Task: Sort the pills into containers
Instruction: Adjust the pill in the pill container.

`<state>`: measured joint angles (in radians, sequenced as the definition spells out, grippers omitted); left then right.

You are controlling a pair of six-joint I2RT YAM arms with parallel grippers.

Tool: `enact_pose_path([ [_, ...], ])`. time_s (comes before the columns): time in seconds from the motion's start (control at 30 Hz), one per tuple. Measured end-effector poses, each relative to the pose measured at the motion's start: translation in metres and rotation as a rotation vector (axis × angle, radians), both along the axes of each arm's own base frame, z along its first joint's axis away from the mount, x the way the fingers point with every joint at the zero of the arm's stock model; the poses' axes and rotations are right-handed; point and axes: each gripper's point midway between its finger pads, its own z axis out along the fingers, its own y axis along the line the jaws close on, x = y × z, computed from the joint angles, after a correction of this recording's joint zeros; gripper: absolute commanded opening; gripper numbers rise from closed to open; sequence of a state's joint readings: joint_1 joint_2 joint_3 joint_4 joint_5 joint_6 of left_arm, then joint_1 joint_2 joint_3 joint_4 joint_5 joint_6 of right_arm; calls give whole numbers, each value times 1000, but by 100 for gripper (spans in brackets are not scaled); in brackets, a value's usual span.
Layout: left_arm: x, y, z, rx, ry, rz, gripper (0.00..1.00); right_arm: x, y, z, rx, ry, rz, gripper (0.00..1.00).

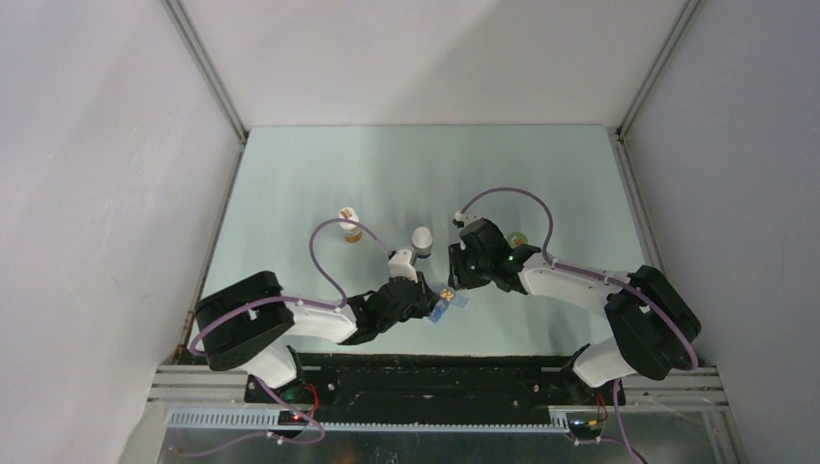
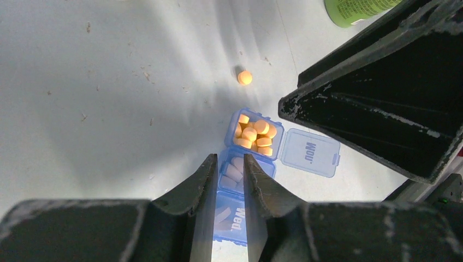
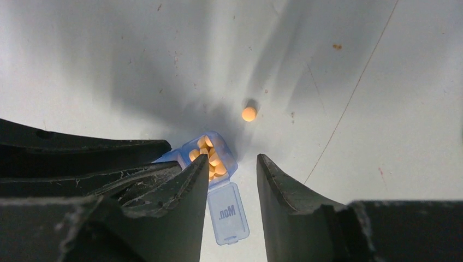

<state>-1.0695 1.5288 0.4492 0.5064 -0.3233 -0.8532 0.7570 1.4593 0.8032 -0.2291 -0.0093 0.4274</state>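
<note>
Left wrist view has the left gripper nearest, its jaws pressed on the two sides of the blue pill box. Just beyond them one compartment stands open, its lid folded to the side, and orange pills are heaped in it. The right gripper hangs over this end of the box, jaws spread and holding nothing. Farther on the table lies one loose pill, apart from the box, and a green bottle stands beyond.
</note>
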Motion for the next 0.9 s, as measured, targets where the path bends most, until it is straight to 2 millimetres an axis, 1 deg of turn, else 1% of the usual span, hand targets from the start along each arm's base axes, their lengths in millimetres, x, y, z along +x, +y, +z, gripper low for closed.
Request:
enact_pose_path([
  [0.07,0,0,0,1,-1,2,26,-2,0,-2,-3,8,11,39],
  [0.17,1,1,0,2,-2,4,26,-6,1,-6,-11,21,30,33],
  [0.27,1,1,0,2,-3,5,26,-9,2,-13,-22,41,44,30],
  [0.4,1,1,0,2,-3,4,26,-13,3,-24,-41,68,54,30],
  [0.73,1,1,0,2,-3,5,26,-11,4,-23,-38,62,52,32],
  [0.83,1,1,0,2,-3,6,26,-10,2,-20,-41,53,44,32],
  [0.9,1,1,0,2,-3,6,26,-10,1,-14,-36,40,38,33],
])
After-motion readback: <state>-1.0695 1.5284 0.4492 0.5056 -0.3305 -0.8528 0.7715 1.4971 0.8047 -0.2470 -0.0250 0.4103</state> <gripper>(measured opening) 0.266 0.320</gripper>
